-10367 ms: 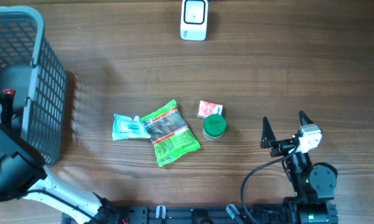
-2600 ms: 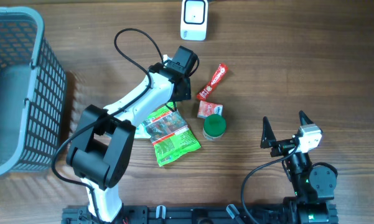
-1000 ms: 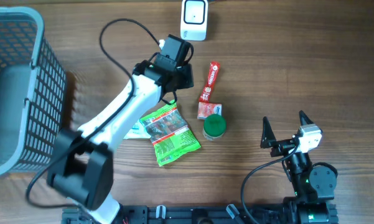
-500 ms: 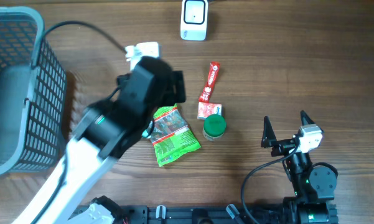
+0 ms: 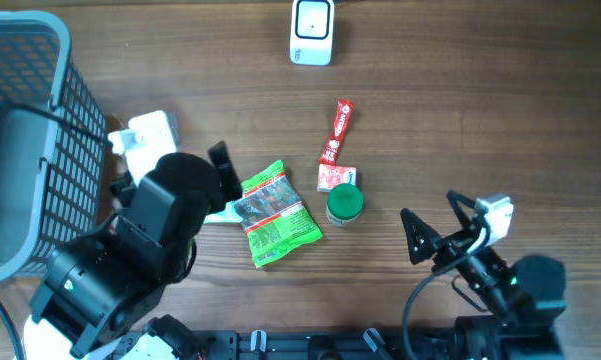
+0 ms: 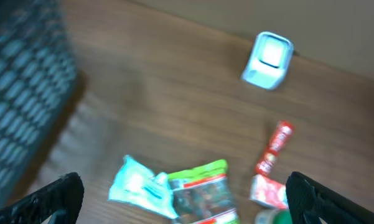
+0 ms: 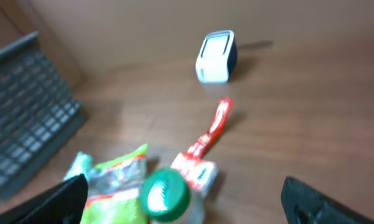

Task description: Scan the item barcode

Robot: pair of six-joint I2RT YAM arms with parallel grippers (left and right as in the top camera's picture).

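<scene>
Overhead: scanner (image 5: pixel 312 32) at top centre. The red sachet (image 5: pixel 336 130) lies flat on the table (image 5: pixel 500 100) below it, apart from it and free of both grippers. Its lower end meets the small red-and-white box (image 5: pixel 332 176); touching or overlapping, cannot tell. The green-lidded jar (image 5: pixel 344 204) stands against the box's lower edge, and the green packet (image 5: pixel 273 214) lies just left of the jar. The teal packet (image 6: pixel 137 186) is almost wholly hidden in the overhead view under the left arm (image 5: pixel 130 260), which fills the lower left, out of focus. It shows whole only in the left wrist view, beside the green packet. The basket (image 5: pixel 40 120) is cut off by the left edge. Left gripper (image 6: pixel 183 182): shape indistinct from overhead. Its own camera shows the two fingertips (image 6: pixel 62 190) at the lower corners, spread wide, nothing between them, raised above the packets. Right gripper (image 5: pixel 435 215): lower right, well apart from every item, jaws spread wide and empty. Both wrist views are blurred and print on the sachet and packets is illegible, so which face of the sachet is up cannot be told.
</scene>
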